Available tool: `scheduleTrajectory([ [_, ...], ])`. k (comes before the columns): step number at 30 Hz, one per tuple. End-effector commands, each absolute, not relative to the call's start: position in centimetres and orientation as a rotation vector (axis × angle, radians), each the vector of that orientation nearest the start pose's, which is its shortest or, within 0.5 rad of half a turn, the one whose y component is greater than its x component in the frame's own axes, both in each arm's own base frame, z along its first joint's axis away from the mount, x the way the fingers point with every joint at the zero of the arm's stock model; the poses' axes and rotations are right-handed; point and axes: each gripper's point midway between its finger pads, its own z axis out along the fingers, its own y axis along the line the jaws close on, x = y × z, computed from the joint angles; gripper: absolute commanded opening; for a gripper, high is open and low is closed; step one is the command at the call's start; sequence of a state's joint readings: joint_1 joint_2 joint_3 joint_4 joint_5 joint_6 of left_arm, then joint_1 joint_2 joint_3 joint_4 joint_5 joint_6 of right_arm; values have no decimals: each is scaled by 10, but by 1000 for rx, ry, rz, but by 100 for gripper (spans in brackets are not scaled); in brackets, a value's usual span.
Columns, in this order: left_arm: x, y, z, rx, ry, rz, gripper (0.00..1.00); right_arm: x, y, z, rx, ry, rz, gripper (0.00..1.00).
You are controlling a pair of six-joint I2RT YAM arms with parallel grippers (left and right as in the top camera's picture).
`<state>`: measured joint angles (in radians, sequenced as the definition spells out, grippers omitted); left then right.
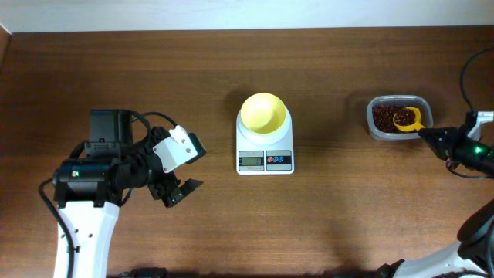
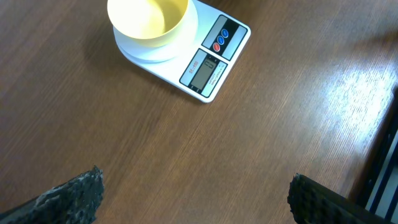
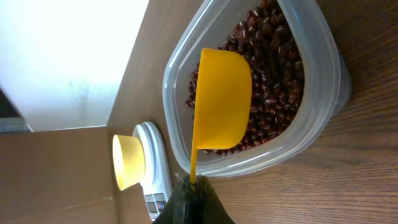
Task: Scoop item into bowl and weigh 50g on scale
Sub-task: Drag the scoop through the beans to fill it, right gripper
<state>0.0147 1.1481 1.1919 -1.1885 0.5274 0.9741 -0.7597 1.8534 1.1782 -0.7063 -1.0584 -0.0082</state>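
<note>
The pale-yellow bowl (image 1: 264, 113) stands empty on the white scale (image 1: 265, 150) at the table's middle; both also show in the left wrist view, bowl (image 2: 148, 20) and scale (image 2: 214, 59). Dark red-brown beans (image 3: 273, 81) fill a clear container (image 1: 398, 117) at the right. A yellow scoop (image 3: 222, 99) rests over the beans, its cup (image 1: 407, 119) inside the container. My right gripper (image 3: 193, 182) is shut on the scoop's thin handle (image 3: 194, 163). My left gripper (image 1: 182, 174) hangs open over bare table, left of the scale, nothing between its fingers (image 2: 74, 196).
A black cable (image 1: 466, 73) loops near the table's right edge beside the right arm (image 1: 463, 147). The table's edge (image 2: 379, 168) shows at the right of the left wrist view. A pale wall (image 3: 68, 56) lies beyond the table's far edge.
</note>
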Motion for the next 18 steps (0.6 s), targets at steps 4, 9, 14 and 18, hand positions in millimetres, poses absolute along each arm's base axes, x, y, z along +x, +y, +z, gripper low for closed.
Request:
scheduleTrajectory([
  [4, 247, -85, 225, 1293, 2131, -351, 99, 359, -131, 120, 690, 2105, 1289, 4],
  [9, 246, -85, 225, 1293, 2131, -352, 99, 359, -128, 125, 687, 2082, 1327, 4],
  [14, 246, -85, 225, 1293, 2131, -352, 99, 359, -126, 130, 676, 2053, 1365, 4],
  [18, 246, -85, 225, 1293, 2131, -352, 99, 360, -123, 138, 657, 2012, 1413, 4],
])
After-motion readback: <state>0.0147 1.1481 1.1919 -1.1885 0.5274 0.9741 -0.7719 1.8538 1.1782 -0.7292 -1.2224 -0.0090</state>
